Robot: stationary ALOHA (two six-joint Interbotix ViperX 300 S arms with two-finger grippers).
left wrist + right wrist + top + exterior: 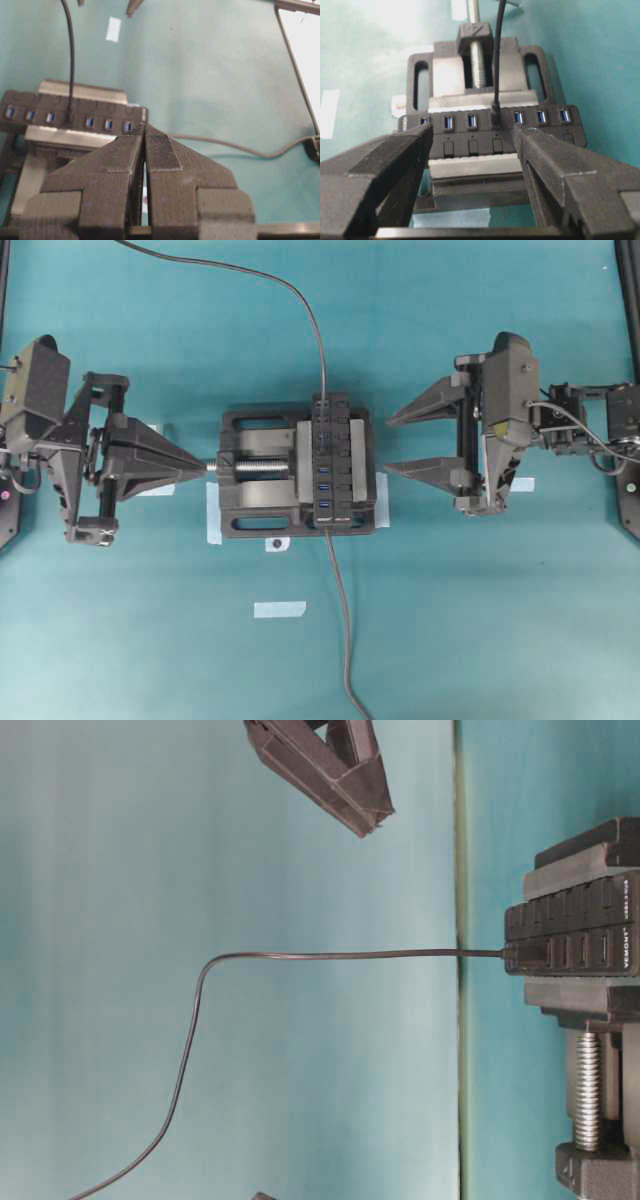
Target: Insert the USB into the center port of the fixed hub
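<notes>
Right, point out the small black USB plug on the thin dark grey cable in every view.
Overhead: small black USB plug seated mid-row in the long black hub.
Table-level: not distinguishable; the only cable enters the hub's end.
Left wrist: plug, fourth slot, upper left.
Right wrist: plug, centre.
Shared landmark: silver vise screw.

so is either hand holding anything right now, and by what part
Nothing is held. The left hand is shut on nothing, and the right hand is open and empty. The small black USB plug sits in the long black hub, untouched.
</notes>
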